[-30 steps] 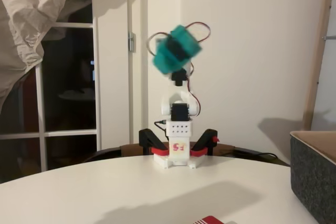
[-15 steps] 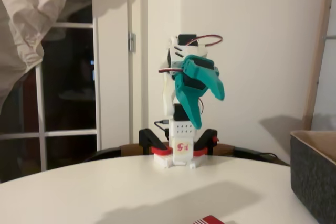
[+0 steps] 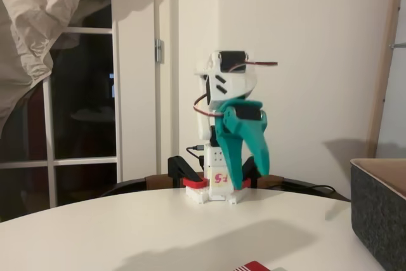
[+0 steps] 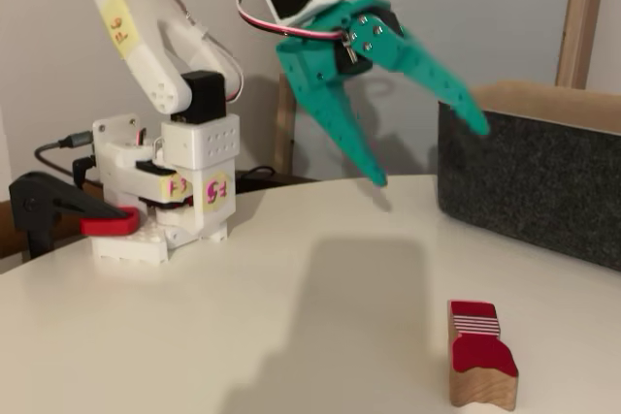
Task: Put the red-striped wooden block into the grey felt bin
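**Gripper spread wide in the air, block alone on the table**

I take the grey felt bin as my landmark. In both fixed views it stands on the white round table at the right edge, its dark speckled wall facing the camera and a tan inner face showing above the rim.

My teal gripper hangs in the air to the left of the bin, well clear of the tabletop. Its two fingers are splayed far apart with nothing between them; one points down toward the table, and the other reaches out toward the bin's upper corner, where its tip looks close to the felt, though I cannot tell whether it touches. From the other fixed view the gripper points downward in front of the arm's white base, left of the bin.

The red-striped wooden block lies on the table in front of the bin, nearer the camera and apart from the felt wall. It has a striped top face, red below that and bare wood at the bottom. It sits well below the gripper. In the other fixed view only a red sliver of the block shows at the bottom edge, left of the bin.
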Tool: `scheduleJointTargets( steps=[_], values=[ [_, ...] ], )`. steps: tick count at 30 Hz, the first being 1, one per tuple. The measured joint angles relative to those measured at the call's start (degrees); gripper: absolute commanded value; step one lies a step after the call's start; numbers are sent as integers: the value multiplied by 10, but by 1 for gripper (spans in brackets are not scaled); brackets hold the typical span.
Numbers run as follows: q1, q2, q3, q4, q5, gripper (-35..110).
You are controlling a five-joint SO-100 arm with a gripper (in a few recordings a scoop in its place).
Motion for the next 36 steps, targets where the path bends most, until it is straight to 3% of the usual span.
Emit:
scheduleJointTargets(
  steps=[19, 36],
  values=[
    [15, -258, -173, 150, 40, 35],
    [14, -410, -330, 154, 21, 37]
  ],
)
